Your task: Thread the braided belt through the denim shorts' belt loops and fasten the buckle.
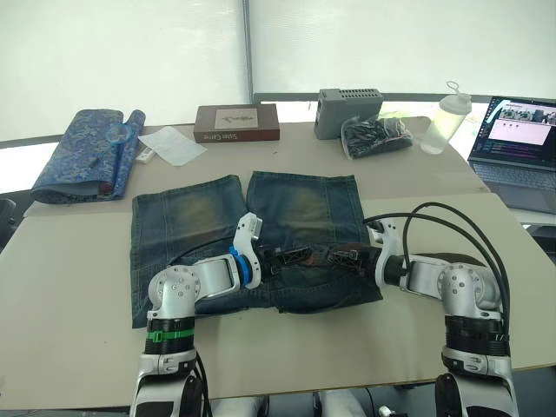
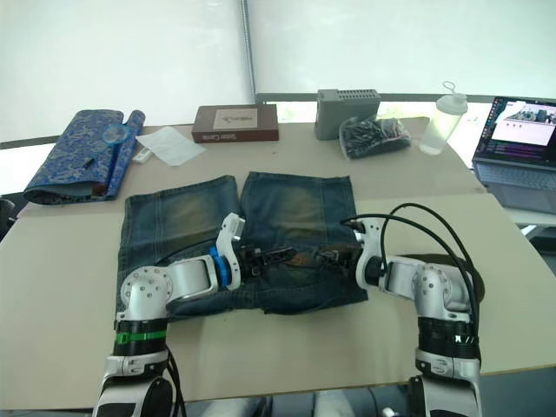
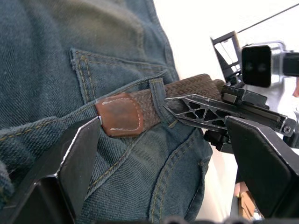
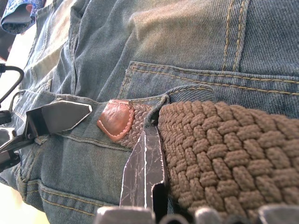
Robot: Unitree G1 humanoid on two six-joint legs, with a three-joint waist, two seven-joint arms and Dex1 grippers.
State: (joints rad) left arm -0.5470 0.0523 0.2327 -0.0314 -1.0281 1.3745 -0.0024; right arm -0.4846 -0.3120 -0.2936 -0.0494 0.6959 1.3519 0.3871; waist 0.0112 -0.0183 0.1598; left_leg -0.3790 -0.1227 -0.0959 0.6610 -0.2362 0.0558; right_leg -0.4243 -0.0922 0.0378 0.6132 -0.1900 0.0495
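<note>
The denim shorts (image 1: 295,204) lie flat on the table, waistband toward me. The braided belt (image 4: 224,149) runs along the waistband, and its brown leather tip (image 3: 119,114) pokes out of a belt loop (image 3: 159,100). My left gripper (image 1: 287,258) is open, one finger on each side of the leather tip without touching it. My right gripper (image 1: 340,258) comes in from the other side of the loop and is shut on the loop's denim, beside the braided belt; one of its fingers (image 4: 145,172) lies against the braid. The buckle is out of view.
Along the table's far edge stand a blue patterned rolled cloth (image 1: 82,152), white paper (image 1: 172,144), a brown box (image 1: 236,122), a grey box (image 1: 347,111), a black bag (image 1: 375,135) and a bottle (image 1: 443,122). A laptop (image 1: 517,139) sits far right.
</note>
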